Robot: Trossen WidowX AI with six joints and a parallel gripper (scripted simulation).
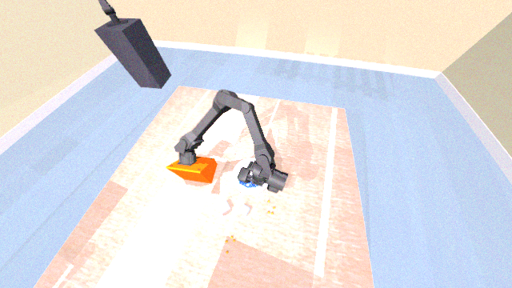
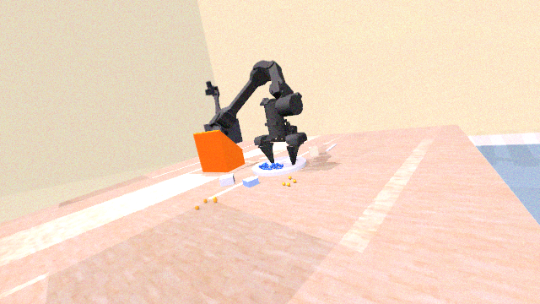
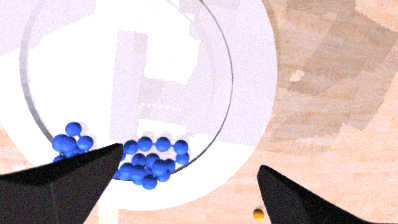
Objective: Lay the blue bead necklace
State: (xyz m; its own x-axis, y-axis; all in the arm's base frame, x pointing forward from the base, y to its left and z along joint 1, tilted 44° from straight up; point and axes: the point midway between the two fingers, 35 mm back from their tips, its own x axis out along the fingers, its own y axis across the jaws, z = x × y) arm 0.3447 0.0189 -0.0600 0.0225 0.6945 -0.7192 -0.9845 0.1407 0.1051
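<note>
The round white bead board (image 2: 300, 165) (image 3: 255, 100) lies flat under the gripper, with its groove showing as a thin dark ring in the wrist view. The blue bead necklace (image 1: 248, 184) (image 2: 271, 166) (image 3: 159, 167) is bunched along the near side of the ring in the wrist view, in a clump at the left and a folded, piled loop at the right, partly over the groove line. My gripper (image 2: 283, 164) (image 3: 192, 161) is wide open and empty, low over the board. Its left finger covers the middle of the necklace; its right finger stands beyond the loop.
A white block (image 2: 227, 180) and a pale blue block (image 2: 251, 181) lie in front of the board. Small orange beads (image 1: 274, 207) (image 2: 294, 181) (image 3: 258, 214) lie near it, and several more farther forward. An orange wedge-shaped block (image 1: 200, 172) (image 2: 217, 154) is at the arm's base.
</note>
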